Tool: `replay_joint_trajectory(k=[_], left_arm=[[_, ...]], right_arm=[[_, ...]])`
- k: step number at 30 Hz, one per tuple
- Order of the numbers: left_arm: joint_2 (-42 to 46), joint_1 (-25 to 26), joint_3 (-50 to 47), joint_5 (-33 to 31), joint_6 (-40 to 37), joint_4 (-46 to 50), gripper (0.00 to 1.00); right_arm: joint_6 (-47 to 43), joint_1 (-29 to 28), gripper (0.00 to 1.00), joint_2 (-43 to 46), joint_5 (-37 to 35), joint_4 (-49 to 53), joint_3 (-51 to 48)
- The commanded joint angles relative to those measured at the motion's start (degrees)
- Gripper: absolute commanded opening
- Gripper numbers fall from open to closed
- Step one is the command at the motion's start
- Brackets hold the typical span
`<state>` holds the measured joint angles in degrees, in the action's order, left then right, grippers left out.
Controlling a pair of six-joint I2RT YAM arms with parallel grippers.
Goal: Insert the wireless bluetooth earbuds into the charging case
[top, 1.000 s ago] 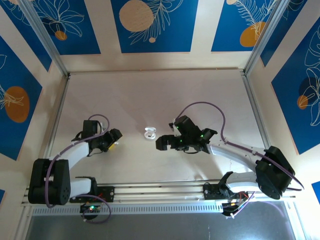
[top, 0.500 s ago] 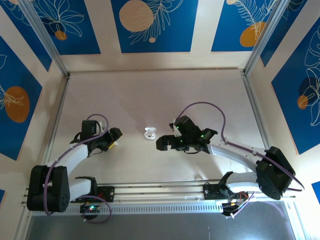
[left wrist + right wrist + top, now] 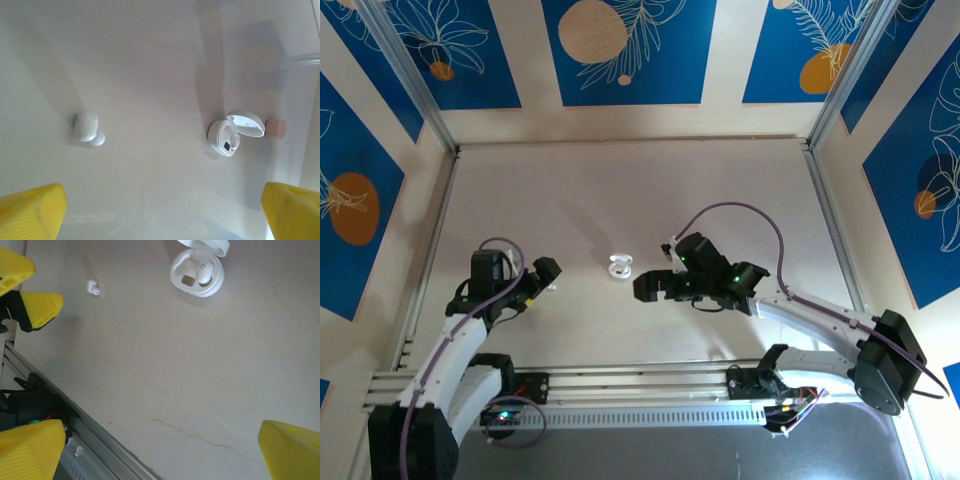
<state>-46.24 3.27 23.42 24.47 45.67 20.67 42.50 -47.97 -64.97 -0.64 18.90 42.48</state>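
The white charging case (image 3: 620,266) stands open mid-table, lid up (image 3: 232,132). In the right wrist view one white earbud (image 3: 204,272) sits in the case (image 3: 197,272), beside an empty slot. A second white earbud (image 3: 86,126) lies loose on the table (image 3: 92,287), left of the case. My left gripper (image 3: 544,280) hangs open near it, yellow fingertips (image 3: 30,210) wide apart with nothing between. My right gripper (image 3: 642,288) is open just right of the case, its fingertips (image 3: 292,450) spread over bare table.
The metal rail (image 3: 75,440) along the table's near edge runs below my right gripper. The left gripper's yellow fingers (image 3: 42,307) show in the right wrist view.
My left gripper's jaws have spread wider and the left arm has drawn back a little to the left. The right arm has barely shifted. The case has not moved.
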Motion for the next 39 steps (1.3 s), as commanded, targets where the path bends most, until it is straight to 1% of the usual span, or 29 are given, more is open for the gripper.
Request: replay_joint_trajectory(k=[1,4,7,9,12,13,14,16,17,21,23,25,29,32,35,39], left_arm=[[3.3,0.3,1.9,-3.0,2.9,7.8,1.0],[3.8,0.2,2.5,-1.8,5.4,8.3,1.0],[2.1,0.2,1.9,0.8,8.0,5.4,1.0],[0.0,0.2,1.4,1.2,8.9,3.3,0.94],[-3.7,-0.1,2.1,0.1,9.0,2.2,0.79],[-5.1,-0.2,2.5,-0.2,8.9,1.7,0.75],[-6.4,-0.4,3.1,-0.7,8.4,1.4,0.72],[-8.7,-0.7,4.7,-2.0,7.1,2.2,0.71],[-9.7,-0.7,5.4,-3.0,6.1,2.3,0.68],[-13.3,-0.8,8.5,-8.2,1.4,5.6,0.67],[-15.0,-0.9,9.6,-9.6,-0.9,5.8,0.66],[-16.6,-0.9,10.6,-9.6,-3.4,5.5,0.66],[-19.3,-0.9,11.9,-9.3,-7.9,4.0,0.62],[-21.4,-0.9,11.7,-6.7,-9.8,0.8,0.55],[-24.4,-0.9,12.2,-5.7,-11.0,-0.6,0.52],[-27.5,-0.9,12.5,-5.4,-12.1,-1.5,0.51]], right_arm=[[0.0,-1.3,0.99,1.3,-2.4,0.2,-0.8],[0.0,-2.1,0.99,1.2,-3.4,-0.1,-0.8],[-0.1,-3.4,0.99,1.0,-5.7,-0.6,-1.0],[-0.1,-4.1,0.99,1.1,-7.4,-0.6,-1.0],[-0.4,-4.3,0.99,0.8,-7.8,0.0,-0.7],[-0.4,-4.4,0.99,0.8,-7.9,0.4,-0.6],[-0.4,-4.4,0.99,0.8,-7.9,0.6,-0.6],[-0.3,-4.5,0.99,0.9,-8.3,0.7,-0.8],[-0.2,-4.5,0.99,1.0,-8.4,0.8,-0.9],[1.1,-4.3,0.99,1.2,-8.4,0.9,-1.0],[1.3,-3.8,0.99,1.0,-7.6,0.6,-1.1],[1.2,-3.6,0.99,0.8,-7.1,0.4,-0.9],[0.5,-3.4,0.99,0.2,-6.7,0.2,-0.6],[0.1,-3.3,0.99,-0.4,-6.3,0.2,-0.2],[0.0,-3.3,0.99,-1.1,-6.1,0.4,0.2],[-0.1,-3.2,0.99,-1.4,-5.9,0.9,0.4]])
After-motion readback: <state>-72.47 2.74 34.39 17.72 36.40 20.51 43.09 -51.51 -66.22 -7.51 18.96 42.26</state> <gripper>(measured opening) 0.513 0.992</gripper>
